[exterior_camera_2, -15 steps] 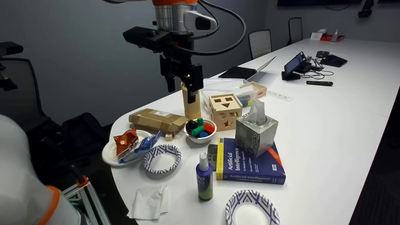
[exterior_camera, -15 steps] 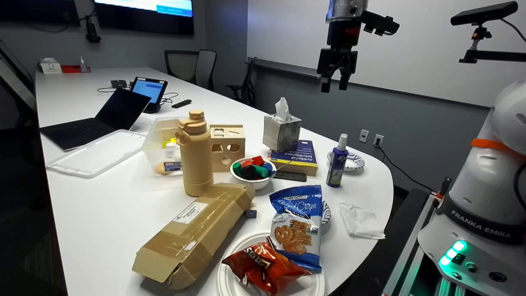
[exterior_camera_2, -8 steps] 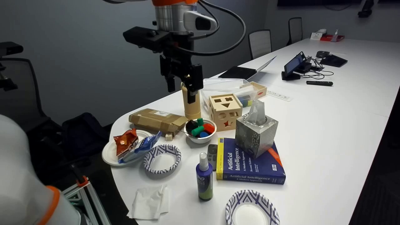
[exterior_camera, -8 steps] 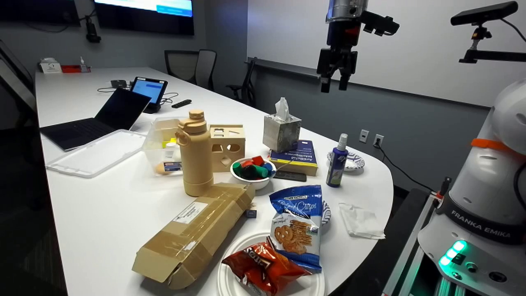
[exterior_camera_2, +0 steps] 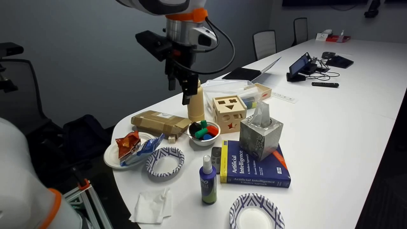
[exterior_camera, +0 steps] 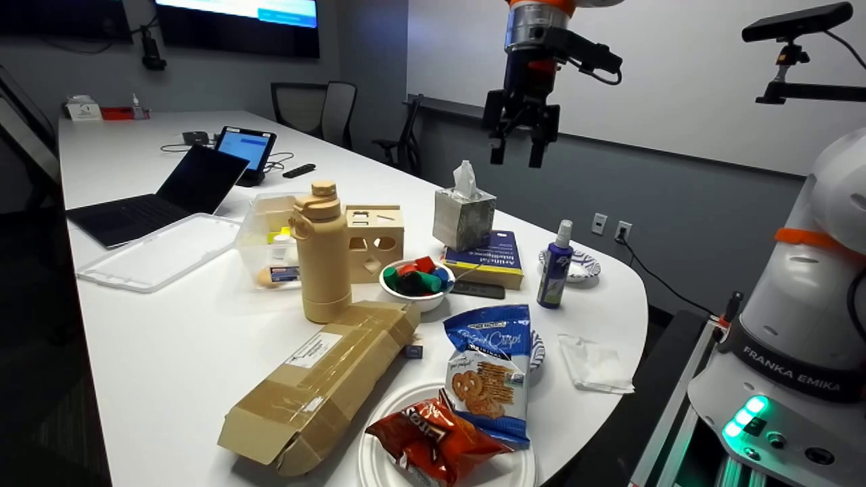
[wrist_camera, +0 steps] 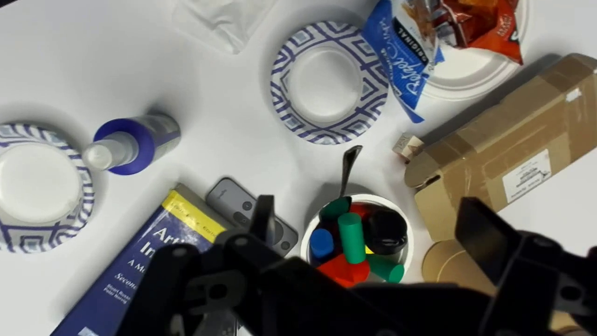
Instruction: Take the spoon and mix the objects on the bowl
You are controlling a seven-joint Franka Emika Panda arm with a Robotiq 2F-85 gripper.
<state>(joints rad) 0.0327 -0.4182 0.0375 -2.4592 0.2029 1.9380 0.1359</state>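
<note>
Claw (exterior_camera: 517,159) wide, 2 fingers (exterior_camera: 498,153) apart, high abv bench (exterior_camera: 169,352). Spoon (wrist_camera: 348,164) in white bowl (exterior_camera_2: 204,143) w/ blocks (wrist_camera: 351,238); long axis slants over rim, handle roughly twd patterned plate (wrist_camera: 326,86) by pretzel bag (wrist_camera: 403,51).

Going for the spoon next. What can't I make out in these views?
Spoon head, wrist view: hidden by blocks.
Bowl, lower rim, wrist view: behind the tool.
White plate, in an exterior view: cut by bottom edge.
Cardboard box label, text, wrist view: too small.
</note>
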